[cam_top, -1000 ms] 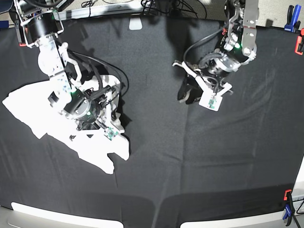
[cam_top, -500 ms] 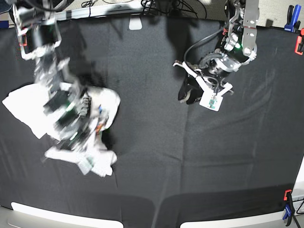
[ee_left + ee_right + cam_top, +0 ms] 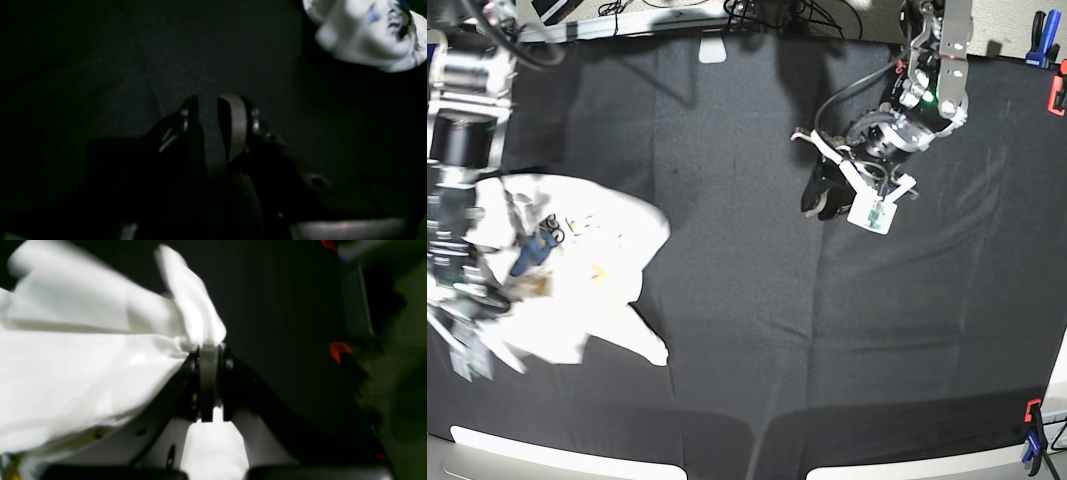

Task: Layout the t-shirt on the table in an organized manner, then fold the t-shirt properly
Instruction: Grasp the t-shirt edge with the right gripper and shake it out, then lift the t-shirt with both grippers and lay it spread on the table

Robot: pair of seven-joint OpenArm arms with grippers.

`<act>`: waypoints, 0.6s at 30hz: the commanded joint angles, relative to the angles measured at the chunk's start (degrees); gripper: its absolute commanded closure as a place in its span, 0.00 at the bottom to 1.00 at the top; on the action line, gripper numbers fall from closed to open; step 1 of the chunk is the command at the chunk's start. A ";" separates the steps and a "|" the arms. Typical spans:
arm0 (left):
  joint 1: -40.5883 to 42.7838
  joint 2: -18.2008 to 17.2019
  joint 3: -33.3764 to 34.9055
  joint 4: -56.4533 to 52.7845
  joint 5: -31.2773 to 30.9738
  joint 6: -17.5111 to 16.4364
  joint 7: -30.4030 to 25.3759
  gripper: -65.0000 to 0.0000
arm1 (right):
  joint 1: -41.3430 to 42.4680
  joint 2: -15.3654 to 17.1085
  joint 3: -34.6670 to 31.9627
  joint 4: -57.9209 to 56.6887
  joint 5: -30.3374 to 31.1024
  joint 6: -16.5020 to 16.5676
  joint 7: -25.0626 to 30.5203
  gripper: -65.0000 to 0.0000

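The white t-shirt (image 3: 597, 260) lies crumpled at the left of the black table (image 3: 777, 350), with its blue and orange print (image 3: 535, 250) facing up. My right gripper (image 3: 472, 325) is at the far left edge, blurred. In the right wrist view this gripper (image 3: 208, 351) is shut on a fold of the t-shirt (image 3: 83, 373), which bunches out to the left of the jaws. My left gripper (image 3: 827, 200) hovers over bare cloth right of centre, well away from the shirt. Its fingers (image 3: 233, 123) stand apart with nothing between them. A corner of the t-shirt (image 3: 363, 33) shows far off.
Orange (image 3: 1057, 95) and blue (image 3: 1037, 40) clamps sit on the table's right edge, and another clamp (image 3: 1032, 420) is at the front right corner. Red clamps (image 3: 338, 350) show beyond the right gripper. Cables lie along the back edge (image 3: 767, 15).
My right gripper has shut on the t-shirt and swung it left and toward the front; the shirt bunched, then turned print side up. The left arm has not moved.
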 commanded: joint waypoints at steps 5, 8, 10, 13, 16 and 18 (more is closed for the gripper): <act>-0.83 0.83 0.11 1.05 -6.21 -1.09 -3.41 0.80 | 2.10 6.40 4.00 -1.18 0.85 -0.79 1.90 1.00; -1.57 3.43 0.15 1.05 -6.12 -3.15 -3.39 0.80 | 2.08 8.66 4.17 -1.16 3.21 -0.76 -0.35 1.00; -2.16 5.62 0.15 1.05 -6.12 -4.28 -3.13 0.80 | 2.08 9.40 4.17 -1.16 3.32 -0.70 -2.36 1.00; -3.34 8.39 0.15 1.05 -6.10 -5.42 -2.56 0.80 | 2.08 10.01 4.17 -1.14 7.17 1.55 -2.69 1.00; -4.98 9.53 0.59 1.05 -6.08 -5.40 -2.14 0.80 | 2.08 10.10 4.17 0.90 17.16 9.86 -4.35 1.00; -6.16 9.51 1.70 1.05 -6.05 -5.40 -1.29 0.80 | 2.08 9.77 4.17 3.78 23.89 15.37 -6.86 1.00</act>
